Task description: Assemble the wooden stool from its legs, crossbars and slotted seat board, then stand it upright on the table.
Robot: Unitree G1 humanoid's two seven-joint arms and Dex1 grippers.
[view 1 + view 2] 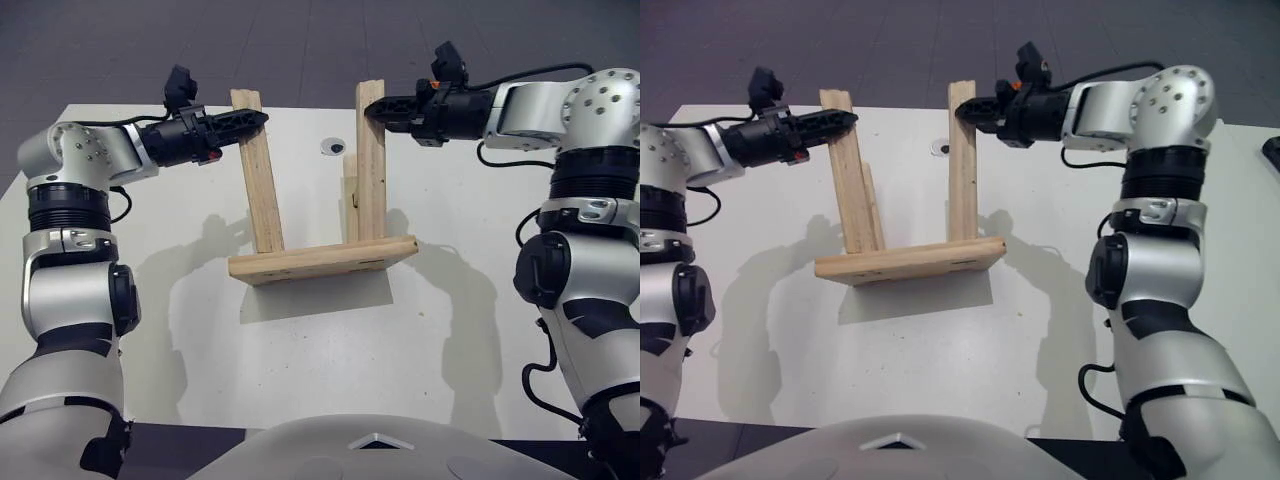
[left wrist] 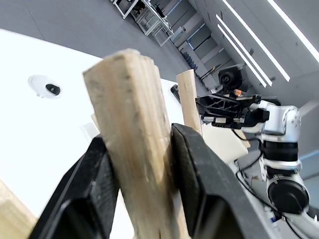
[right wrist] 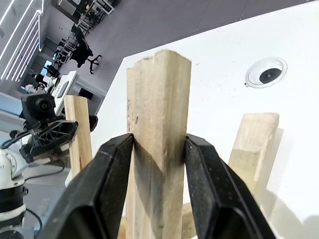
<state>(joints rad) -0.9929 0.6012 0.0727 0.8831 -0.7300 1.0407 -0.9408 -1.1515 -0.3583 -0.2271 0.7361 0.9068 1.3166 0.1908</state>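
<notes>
The wooden stool is held tilted over the white table, its seat board (image 1: 320, 260) toward me and its legs pointing away. My left gripper (image 1: 258, 118) is shut on the top end of the left leg (image 1: 260, 190), which the left wrist view shows pinched between black fingers (image 2: 199, 174). My right gripper (image 1: 372, 107) is shut on the top end of the right leg (image 1: 371, 170), clamped the same way in the right wrist view (image 3: 159, 124). A shorter wooden piece (image 1: 351, 205) stands beside the right leg, and another (image 1: 872, 205) behind the left leg.
A round cable grommet (image 1: 334, 146) is set into the table behind the stool, between the two legs. Bare tabletop spreads in front of the seat board. A dark object (image 1: 1272, 150) sits at the table's far right edge.
</notes>
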